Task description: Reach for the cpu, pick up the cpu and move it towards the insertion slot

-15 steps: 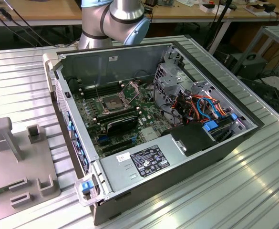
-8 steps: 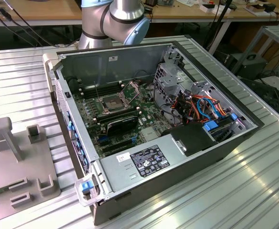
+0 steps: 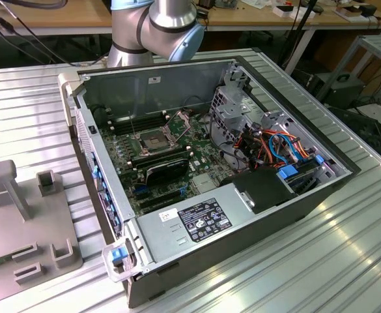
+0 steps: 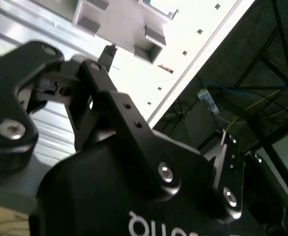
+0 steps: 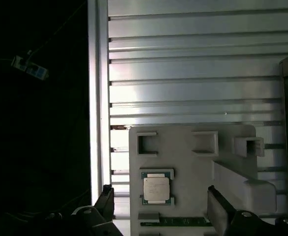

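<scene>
In the first wrist view the cpu (image 5: 156, 189), a small pale square chip, lies flat in a green-rimmed recess of the grey fixture (image 5: 193, 162). My gripper (image 5: 158, 191) hovers above it, open, with one black finger (image 5: 105, 196) on each side of the chip and nothing held. In the second wrist view, one dark fingertip (image 4: 107, 55) points toward the same fixture (image 4: 119, 27). The insertion slot (image 3: 152, 139), a square socket with a silver frame and its lid raised, sits on the motherboard inside the open computer case in the exterior view.
The fixture (image 3: 21, 222) with upright blocks lies at the exterior view's left, beside the case wall (image 3: 92, 169). A black card (image 3: 167, 171), drive cage (image 3: 232, 107) and cables (image 3: 278, 143) crowd the case. The table edge (image 5: 97, 98) runs close to the fixture.
</scene>
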You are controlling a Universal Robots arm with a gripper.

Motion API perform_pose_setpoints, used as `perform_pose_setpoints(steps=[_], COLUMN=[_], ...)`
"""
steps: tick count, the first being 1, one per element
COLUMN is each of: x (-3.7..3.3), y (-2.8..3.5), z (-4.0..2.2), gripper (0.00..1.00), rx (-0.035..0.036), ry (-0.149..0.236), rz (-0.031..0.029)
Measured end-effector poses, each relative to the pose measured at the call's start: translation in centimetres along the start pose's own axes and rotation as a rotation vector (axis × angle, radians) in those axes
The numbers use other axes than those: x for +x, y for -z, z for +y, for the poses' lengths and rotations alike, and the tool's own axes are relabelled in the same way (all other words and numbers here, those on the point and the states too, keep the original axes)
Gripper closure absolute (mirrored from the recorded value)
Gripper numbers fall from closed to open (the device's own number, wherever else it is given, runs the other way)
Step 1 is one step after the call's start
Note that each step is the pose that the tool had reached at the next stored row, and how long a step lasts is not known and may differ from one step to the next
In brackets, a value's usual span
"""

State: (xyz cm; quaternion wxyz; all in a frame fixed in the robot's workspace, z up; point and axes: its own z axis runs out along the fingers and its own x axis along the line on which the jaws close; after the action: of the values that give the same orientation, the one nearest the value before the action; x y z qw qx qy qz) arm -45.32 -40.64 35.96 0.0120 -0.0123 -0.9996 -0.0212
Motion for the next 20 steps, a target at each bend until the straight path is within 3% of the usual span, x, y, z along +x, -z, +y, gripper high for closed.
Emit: perform_pose_setpoints(steps=[12, 16, 20], x=[0.05, 0.05, 0.05], y=[-2.25, -2.97, -3.02], z=[-1.87, -1.94, -1.95], gripper=[0.16, 0.16, 0.16], rx=[0.0001, 0.0001, 0.0003], ry=[0.0, 0.0, 0.0], rz=[0.0002, 0.0001, 0.0004])
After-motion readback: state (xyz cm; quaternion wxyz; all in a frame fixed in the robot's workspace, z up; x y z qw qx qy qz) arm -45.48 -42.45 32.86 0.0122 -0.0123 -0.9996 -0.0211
